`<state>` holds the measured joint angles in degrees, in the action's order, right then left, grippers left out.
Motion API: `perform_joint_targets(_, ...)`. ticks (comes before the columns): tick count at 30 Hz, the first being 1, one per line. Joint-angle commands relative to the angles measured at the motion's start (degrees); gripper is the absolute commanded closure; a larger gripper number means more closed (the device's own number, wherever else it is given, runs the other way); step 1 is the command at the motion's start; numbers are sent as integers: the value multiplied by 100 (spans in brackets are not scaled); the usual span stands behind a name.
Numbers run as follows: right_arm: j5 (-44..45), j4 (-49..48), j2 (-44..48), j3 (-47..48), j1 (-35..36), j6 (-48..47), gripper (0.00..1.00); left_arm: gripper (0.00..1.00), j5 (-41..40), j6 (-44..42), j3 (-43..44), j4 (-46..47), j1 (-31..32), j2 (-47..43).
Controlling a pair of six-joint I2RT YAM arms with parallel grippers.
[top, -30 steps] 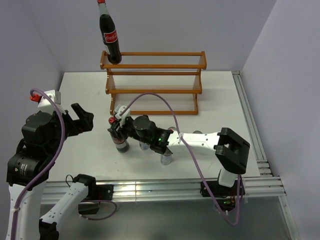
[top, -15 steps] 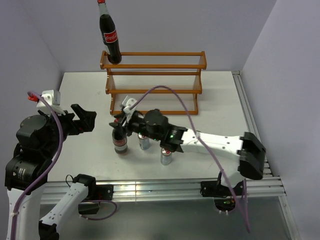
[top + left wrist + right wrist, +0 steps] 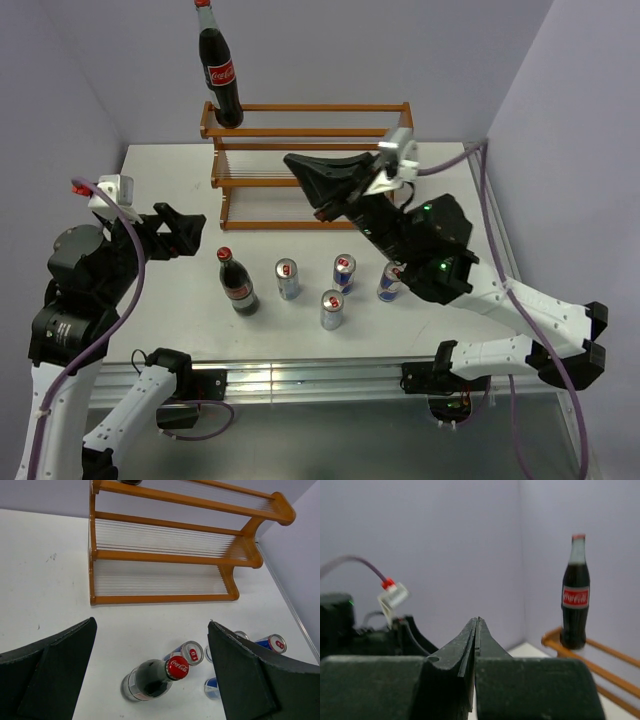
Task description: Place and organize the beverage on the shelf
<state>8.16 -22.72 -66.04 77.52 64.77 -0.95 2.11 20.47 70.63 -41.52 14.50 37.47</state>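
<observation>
The left claw (image 3: 188,228) is held wide and empty, angled down over the bench (image 3: 170,170), presumably so that the upright cola bottle (image 3: 238,285) can be taken next. A second dark bottle (image 3: 219,75), red-capped and smooth, is already set at the left end of the top tier of the shelf (image 3: 330,107), which is built of thin rods in a reddish wooden frame. Four slim cans (image 3: 288,279) are clustered on the bench, unshelved. The right claw (image 3: 476,630) is raised before the shelf, pinched narrow on nothing.
</observation>
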Motion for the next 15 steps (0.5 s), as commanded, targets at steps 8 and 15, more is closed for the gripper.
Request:
perform_joint_targets(8, 194, 1340, -243, -272, -175, 86, 93, 0, -62, -87, 179, -215, 9, 155)
perform_joint_targets(15, 615, 1718, 117, -913, -246, 612, 27, 0, 369, -8, 381, -1084, 9, 374)
